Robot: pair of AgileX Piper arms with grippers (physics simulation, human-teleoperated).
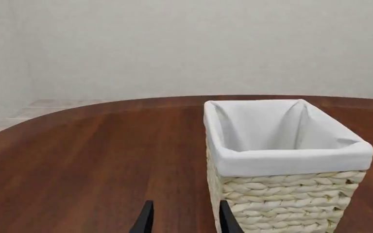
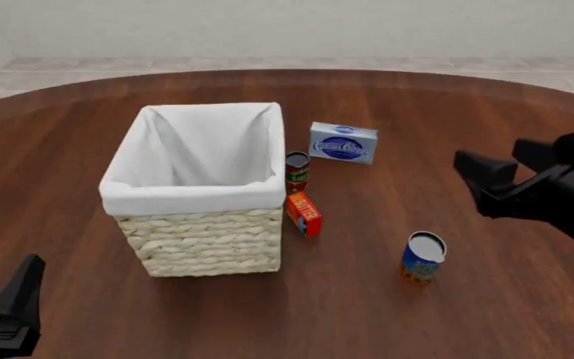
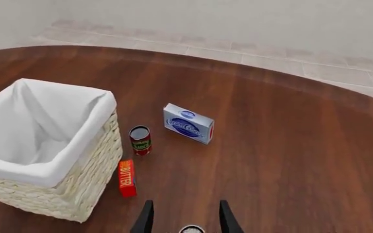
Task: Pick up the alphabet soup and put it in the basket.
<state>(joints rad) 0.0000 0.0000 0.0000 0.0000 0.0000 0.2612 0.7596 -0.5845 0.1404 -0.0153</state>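
The alphabet soup (image 2: 423,256) stands upright on the table (image 2: 447,120), well right of the basket (image 2: 197,191); the right gripper (image 3: 184,218) hangs above it, jaws parted and empty; the left gripper (image 1: 184,218), also spread and empty, is near the basket; a red-green can (image 2: 297,171), butter box (image 2: 305,214) and blue-white box (image 2: 343,142) lie beside the basket

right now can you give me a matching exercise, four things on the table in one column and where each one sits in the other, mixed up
Things:
1. soup can with blue label
2. red-and-green can
3. butter box
4. cream cheese box

Places:
A. lying by the basket's near right corner
B. standing alone on open wood, nearest the right gripper
C. farthest back, right of the basket
D. upright close beside the basket's right wall

Pairs: 1-B, 2-D, 3-A, 4-C
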